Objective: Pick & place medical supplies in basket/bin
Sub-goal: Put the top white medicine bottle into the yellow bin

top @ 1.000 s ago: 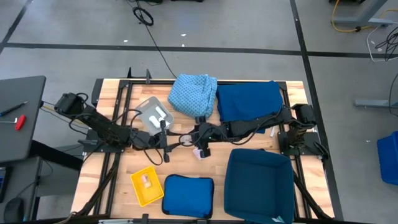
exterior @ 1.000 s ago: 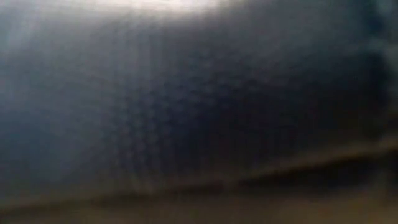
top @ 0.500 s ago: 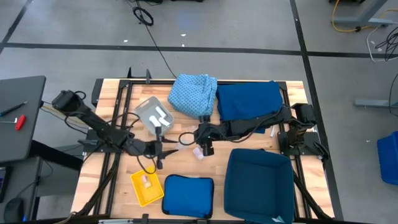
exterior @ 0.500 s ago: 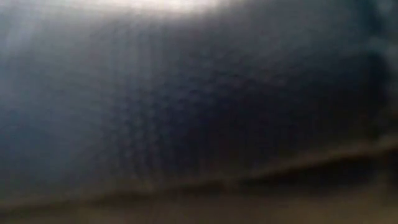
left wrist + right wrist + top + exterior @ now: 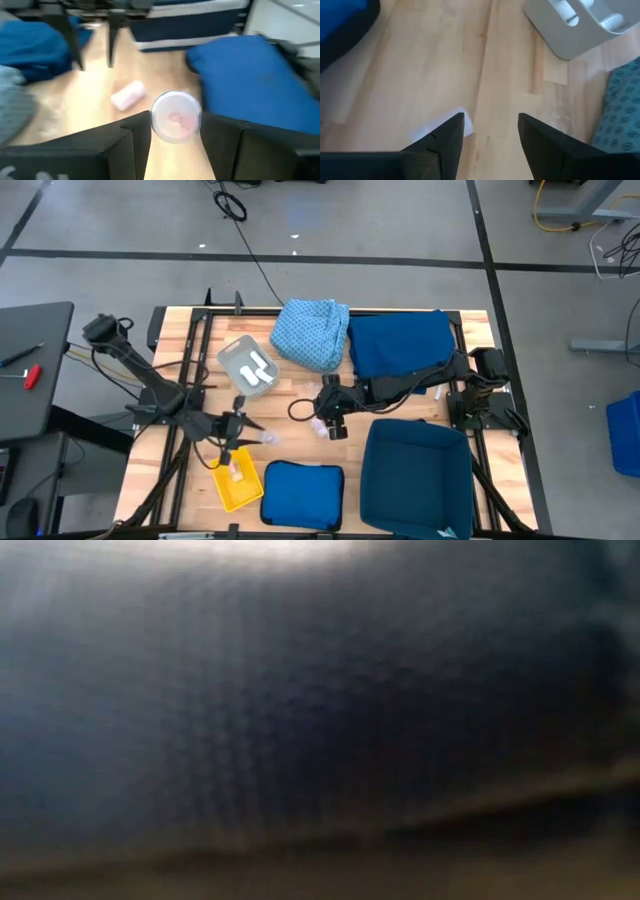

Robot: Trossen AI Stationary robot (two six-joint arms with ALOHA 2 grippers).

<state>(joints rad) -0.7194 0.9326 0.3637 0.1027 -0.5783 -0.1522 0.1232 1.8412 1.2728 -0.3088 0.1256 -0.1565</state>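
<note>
1. The left gripper hangs over the wooden table just above the small yellow mesh basket, which sits near the table's front edge on the left side.
2. In the left wrist view, the left gripper's two dark fingers pinch a clear-wrapped pale pink roll end-on between them; in the high view this roll pokes out sideways from the gripper.
3. A pale pink packet already lies inside the yellow basket.
4. Another pale pink roll lies loose on the wood ahead of the left gripper.
5. The right gripper is low over the middle of the table, its fingers spread apart with bare wood between them; a small white packet lies on the table right by one finger, and whether it touches is hard to tell.
6. The small grey plastic tray stands toward the back left, holding three white rolls.
7. Beside the tray lies the bunched light blue patterned cloth, and next to that the larger dark blue cloth, spread flat at the back.
8. The large dark blue square bin fills the front right corner.
9. A flat blue rectangular pad lies between the basket and the bin at the front edge.
10. The low view is only a dark blur.
</note>
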